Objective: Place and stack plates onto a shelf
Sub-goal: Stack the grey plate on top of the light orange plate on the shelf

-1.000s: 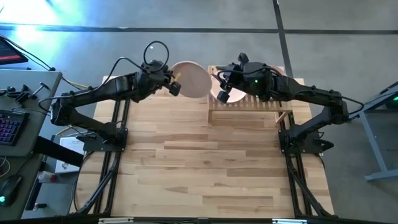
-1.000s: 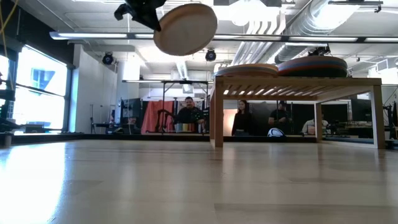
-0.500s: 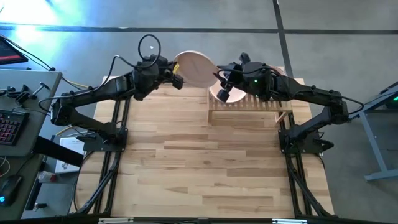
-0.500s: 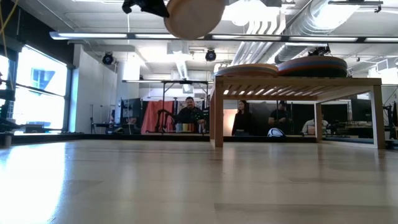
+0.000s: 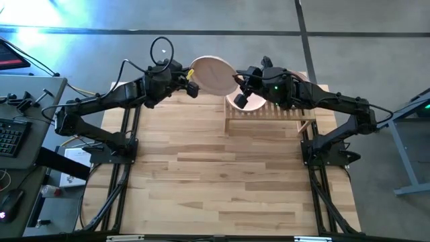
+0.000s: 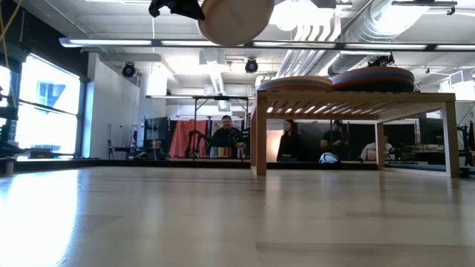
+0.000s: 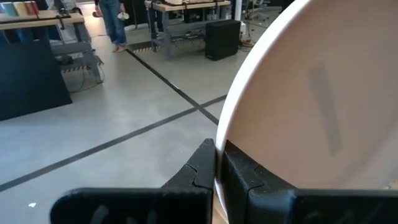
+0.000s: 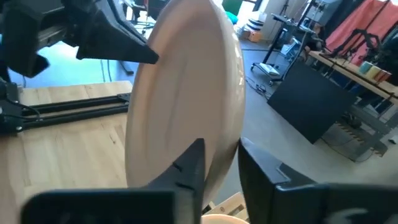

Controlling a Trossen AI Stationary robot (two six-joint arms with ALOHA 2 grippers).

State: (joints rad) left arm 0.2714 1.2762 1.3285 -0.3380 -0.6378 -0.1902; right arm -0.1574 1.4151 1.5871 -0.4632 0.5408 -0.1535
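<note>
My left gripper [image 5: 192,85] [image 6: 177,7] is shut on a pale beige plate [image 5: 211,73] [image 6: 234,18], held high over the table's far edge, just left of the shelf [image 5: 269,113] [image 6: 355,98]. My right gripper [image 5: 236,83] [image 8: 219,169] is open at the plate's opposite rim, one finger on each side of the rim [image 8: 216,163]; I cannot tell whether they touch it. Two stacks of plates rest flat on the shelf's slats: a tan stack [image 6: 294,83] on its left half and a mixed-colour stack [image 6: 373,78] on its right half. My left gripper pinches the plate's rim [image 7: 219,144] between its two fingers [image 7: 200,169], on the side toward the table's left. The fingers come in roughly level from the left. The plate is lifted clear, standing tilted on edge, its face [image 7: 311,106] toward the wrist camera.
The shelf stands at the table's far right, its legs [image 6: 260,141] on the butcher-block top [image 5: 222,175]. My right arm [image 5: 316,101] reaches over the shelf's stacks. Bare tabletop lies near and left of the shelf. People sit in the room beyond [image 6: 225,133].
My left gripper has carried the plate up and toward the table's right, bringing its free rim to my right gripper's fingers. The plate has risen in the low view. Most of the move fell in the first half second.
</note>
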